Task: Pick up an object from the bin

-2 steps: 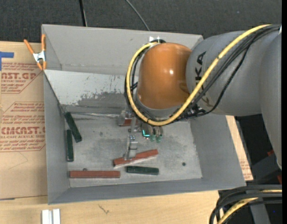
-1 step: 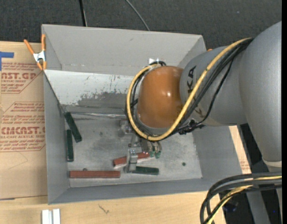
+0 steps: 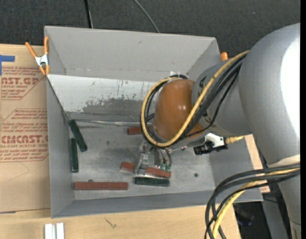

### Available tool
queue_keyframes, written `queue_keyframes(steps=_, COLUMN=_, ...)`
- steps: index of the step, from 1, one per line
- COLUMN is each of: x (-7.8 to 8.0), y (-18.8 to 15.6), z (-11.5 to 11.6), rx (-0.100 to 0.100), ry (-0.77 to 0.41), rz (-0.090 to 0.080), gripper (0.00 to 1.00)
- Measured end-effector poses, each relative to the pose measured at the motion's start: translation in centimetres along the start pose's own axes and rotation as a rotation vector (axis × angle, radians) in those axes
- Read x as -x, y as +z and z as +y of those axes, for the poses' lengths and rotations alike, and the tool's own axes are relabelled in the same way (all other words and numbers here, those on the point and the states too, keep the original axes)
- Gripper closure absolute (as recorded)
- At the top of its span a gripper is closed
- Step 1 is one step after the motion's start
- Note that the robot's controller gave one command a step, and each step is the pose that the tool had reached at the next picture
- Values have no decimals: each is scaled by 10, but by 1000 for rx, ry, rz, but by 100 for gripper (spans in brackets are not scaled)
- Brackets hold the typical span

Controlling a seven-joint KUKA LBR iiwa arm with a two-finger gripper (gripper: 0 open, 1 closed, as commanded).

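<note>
The grey metal bin point(image 3: 58, 133) holds a few loose sticks scattered across its floor. Near its left wall lie two dark green sticks: one point(image 3: 77, 135) slants from upper left to lower right, and the other point(image 3: 74, 155) lies just below it, nearly upright in the view. Along the near wall, at lower left, a long reddish-brown stick point(image 3: 100, 185) lies flat and level. Further right, towards the back of the floor, a short brown piece point(image 3: 134, 130) rests by itself. In the middle of the floor a small red-brown block point(image 3: 127, 167) sits just left of the tool.

The tool point(image 3: 154, 166) hangs low over the floor, right of centre and towards the near wall. Whether it is spread or pressed together I cannot tell. Directly beneath it lies a short red-brown bar point(image 3: 159, 172), and just beyond that bar, on the near side, a dark green bar point(image 3: 151, 181) lies alongside it, seemingly touching.

Above the tool sits the rounded orange cover point(image 3: 174, 111) of the wrist, looped by yellow and black cables point(image 3: 203, 101). The grey arm point(image 3: 272, 93) comes in from the right.
</note>
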State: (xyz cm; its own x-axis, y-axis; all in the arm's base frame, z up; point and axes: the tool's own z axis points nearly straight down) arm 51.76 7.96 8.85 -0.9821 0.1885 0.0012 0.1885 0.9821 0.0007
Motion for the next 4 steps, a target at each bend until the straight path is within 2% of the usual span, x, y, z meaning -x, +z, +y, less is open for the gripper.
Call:
queue_keyframes(steps=1, x=0, y=0, z=0, rx=0, ry=0, rz=0, gripper=0)
queue_keyframes(steps=2, x=0, y=0, z=0, rx=1, ry=0, rz=0, gripper=100)
queue_keyframes(steps=3, x=0, y=0, z=0, rx=1, ry=0, rz=0, gripper=0)
queue_keyframes(steps=4, x=0, y=0, z=0, rx=1, ry=0, rz=-1, gripper=100)
